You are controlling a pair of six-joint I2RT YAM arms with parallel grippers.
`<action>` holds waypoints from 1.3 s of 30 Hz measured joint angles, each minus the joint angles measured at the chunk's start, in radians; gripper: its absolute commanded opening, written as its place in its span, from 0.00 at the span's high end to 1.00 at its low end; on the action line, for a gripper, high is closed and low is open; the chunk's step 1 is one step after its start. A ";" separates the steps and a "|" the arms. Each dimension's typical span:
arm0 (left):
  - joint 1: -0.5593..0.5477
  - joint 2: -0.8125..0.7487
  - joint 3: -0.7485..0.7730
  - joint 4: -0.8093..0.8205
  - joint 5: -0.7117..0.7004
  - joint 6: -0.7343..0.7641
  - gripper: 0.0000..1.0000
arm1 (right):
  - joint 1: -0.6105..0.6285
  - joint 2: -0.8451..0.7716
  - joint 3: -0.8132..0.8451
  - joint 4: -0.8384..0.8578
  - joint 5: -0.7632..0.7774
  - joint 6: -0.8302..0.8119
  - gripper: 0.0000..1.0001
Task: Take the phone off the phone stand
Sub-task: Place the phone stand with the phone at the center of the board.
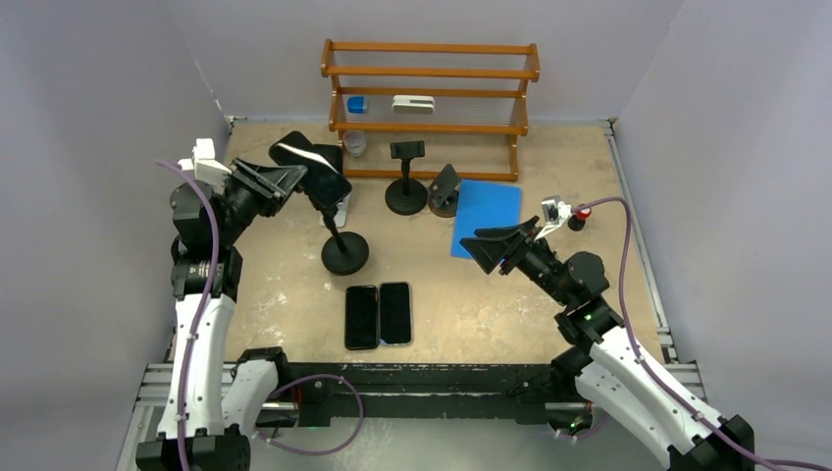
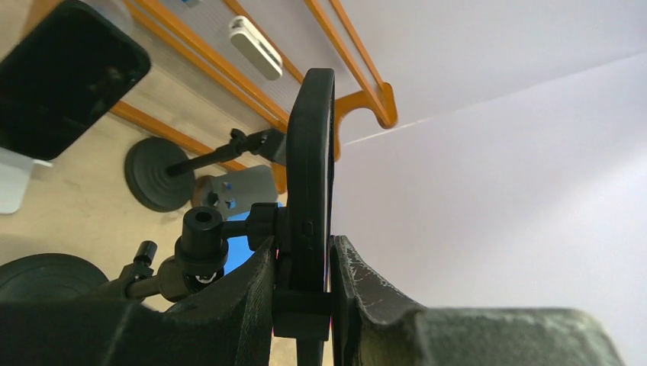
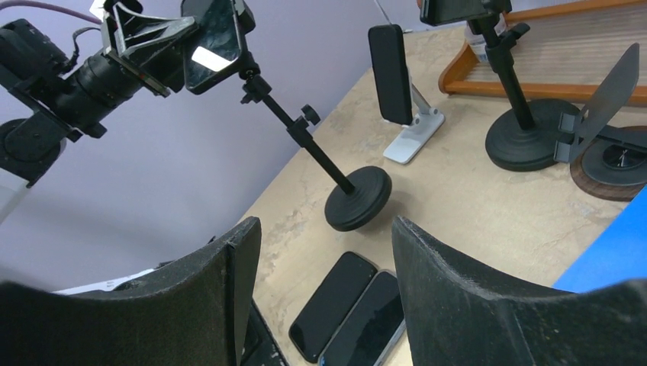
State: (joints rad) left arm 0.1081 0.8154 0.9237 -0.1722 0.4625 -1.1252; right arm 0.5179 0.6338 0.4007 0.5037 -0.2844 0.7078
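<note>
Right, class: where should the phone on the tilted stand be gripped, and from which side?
Pinch its front and back faces, from the left. The phone sits high on the stand, thin edge towards the left pincer, whose fingers are closed on both faces.

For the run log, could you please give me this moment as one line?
left gripper: shut on phone | phone: in phone stand clamp | right gripper: open, empty | removal: not yet done

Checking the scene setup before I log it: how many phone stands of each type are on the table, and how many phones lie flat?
Black pole stands: 2
White folding stand: 1
Black tilted-plate stand: 1
Phones lying flat: 2
Total: 6
</note>
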 measured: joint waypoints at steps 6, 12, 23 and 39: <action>-0.051 0.071 0.008 0.096 0.052 -0.017 1.00 | 0.000 0.001 0.032 -0.002 0.019 0.000 0.34; -0.170 0.157 0.017 0.174 0.069 -0.012 1.00 | 0.000 -0.004 0.050 -0.012 0.058 -0.005 0.34; -0.329 0.296 0.068 0.261 0.068 0.011 1.00 | 0.000 -0.085 0.079 -0.119 0.127 -0.043 0.34; -0.540 0.487 0.123 0.353 0.023 0.055 1.00 | 0.000 -0.212 0.162 -0.286 0.250 -0.136 0.33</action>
State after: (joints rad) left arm -0.4316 1.3025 1.0470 0.1806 0.4850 -1.0702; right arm 0.5179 0.4221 0.5629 0.2176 -0.0341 0.5720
